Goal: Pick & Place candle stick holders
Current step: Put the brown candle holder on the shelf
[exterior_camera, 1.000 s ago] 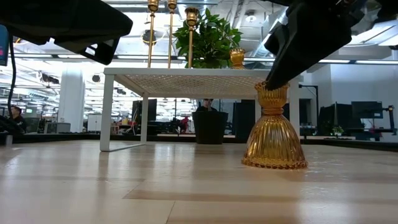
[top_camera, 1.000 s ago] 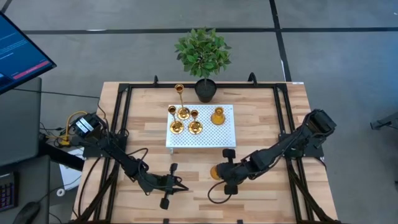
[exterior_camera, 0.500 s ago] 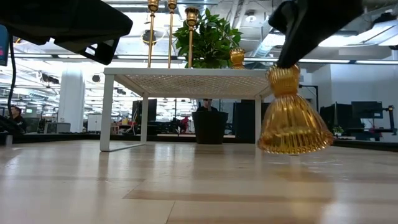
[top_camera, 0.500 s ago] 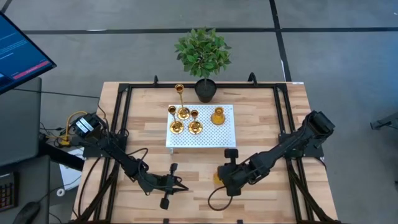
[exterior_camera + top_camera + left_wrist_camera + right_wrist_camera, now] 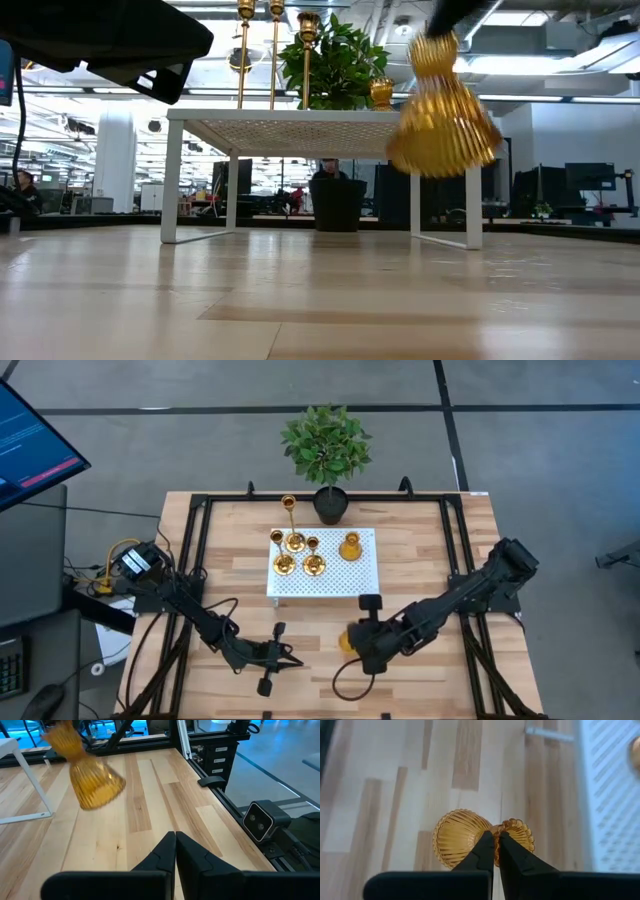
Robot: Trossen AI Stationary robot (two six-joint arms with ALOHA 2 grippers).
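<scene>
I have the right tool (image 5: 495,851) closed on the top rim of the ribbed amber holder (image 5: 465,837), and the low view shows this holder (image 5: 440,125) hanging in the air, tilted, with no contact to the worktop (image 5: 320,300). In the high view the holder (image 5: 347,639) sits a little below the centre of the frame, just under the lower right corner of the white perforated stand (image 5: 345,575). Four other gold holders (image 5: 300,550) stand on that stand already, three grouped at its left part and one more to the right. So I judge we are in the carry step for the last holder: picked, not yet placed.

The left tool (image 5: 175,851) is fully closed with nothing in it and waits at the lower left of the high view.

For the next move, I think the right arm must lift the holder higher than the stand's top, bring it upright, and set it on the free lower right area. Because the holder is tilted, it could tip when released.
</scene>
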